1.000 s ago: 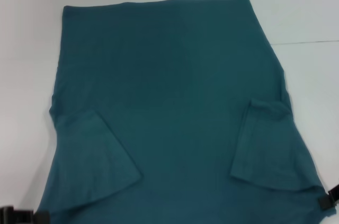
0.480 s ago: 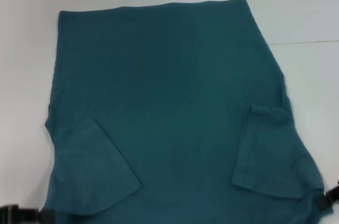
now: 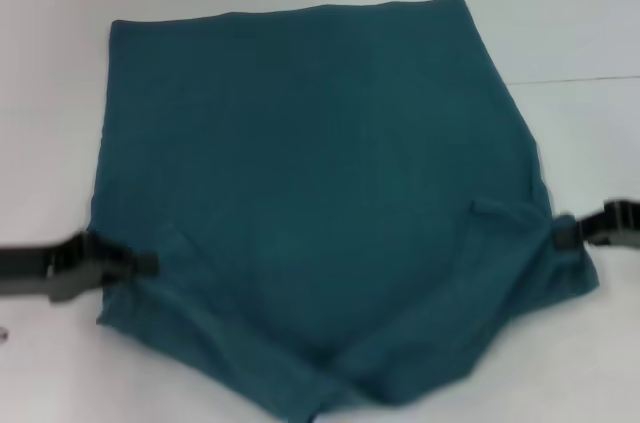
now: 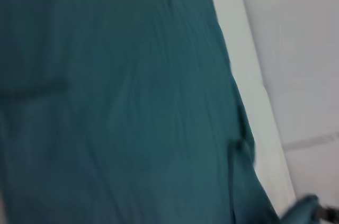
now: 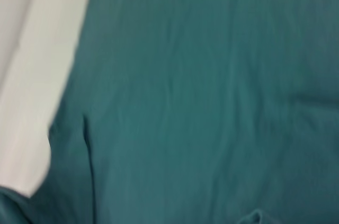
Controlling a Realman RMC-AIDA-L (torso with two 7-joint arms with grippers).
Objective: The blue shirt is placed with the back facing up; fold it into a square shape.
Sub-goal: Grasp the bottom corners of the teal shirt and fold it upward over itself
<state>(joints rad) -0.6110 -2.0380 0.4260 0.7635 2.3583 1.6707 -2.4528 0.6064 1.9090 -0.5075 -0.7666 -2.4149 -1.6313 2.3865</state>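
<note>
Both end effectors, left point(image 3: 140, 264) and right point(image 3: 562, 234), clench the blue shirt's point(image 3: 310, 163) near corners.

Head view: high, facing forward and down over the blue shirt point(image 3: 320, 193) on the desk point(image 3: 580, 13).
Wrist views: close above the cloth.
Shared: shirt, desk edge.

A plain test bench, seemingly a lab: bare white tabletop point(image 3: 580, 23) with one thin seam, nothing homely.

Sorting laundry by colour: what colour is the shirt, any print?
The blue shirt is plain dark teal-blue, no print in sight; head view shows it best.
</note>
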